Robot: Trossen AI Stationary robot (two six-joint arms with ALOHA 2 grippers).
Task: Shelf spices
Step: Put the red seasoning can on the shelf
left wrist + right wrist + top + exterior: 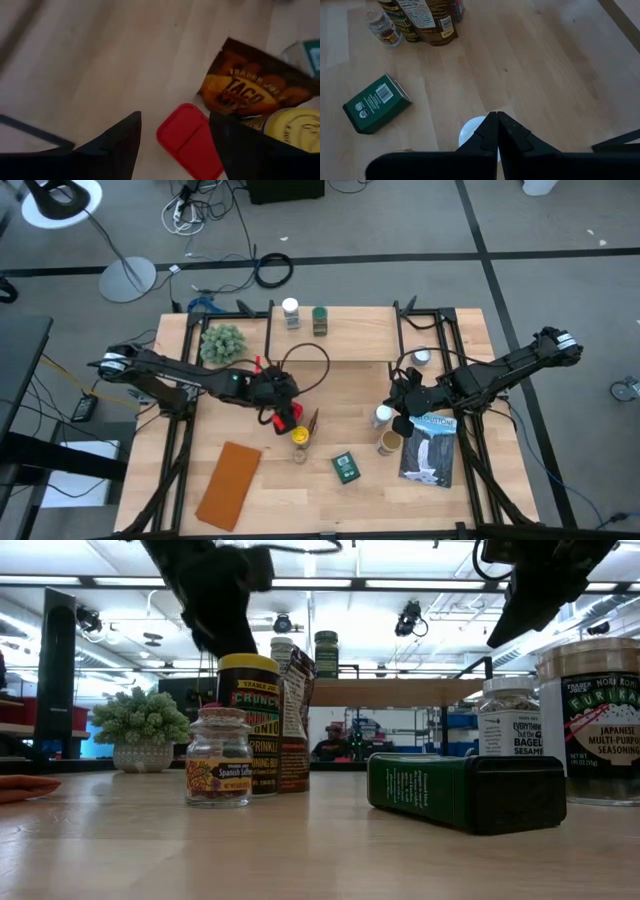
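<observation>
Now the left claw (283, 402) hangs over the middle of the counter (330, 490), right above a little bunch of spices. Its two fingers stand wide apart and hold nothing. In the left wrist view the red box (189, 141) sits between the fingers, a bit closer to one of them, and its long side runs on a slant to the gap. My guess is that the claw must turn or slide a little before it comes down on the box. The taco packet (260, 85) and the yellow lid (295, 127) sit just beside the box, so the claw could bump them.

The right claw (497, 134) is squeezed tight shut with nothing in it. It hovers over a white-lid jar (472, 131) on the right side of the counter, near the blue-and-white book (428, 450). The green tin (376, 102) lies flat on its side between the two arms, well apart from both.

Up on the shelf (350, 345) two jars are standing, one with a white lid (291, 313) and one with a green lid (320, 320). The rest are down on the counter.

From above, the red box is mostly hidden under the left claw. Only the left wrist view shows how it lies. The low view shows that the small saffron jar (218, 756) stands upright, and the view from above does not make that clear.
</observation>
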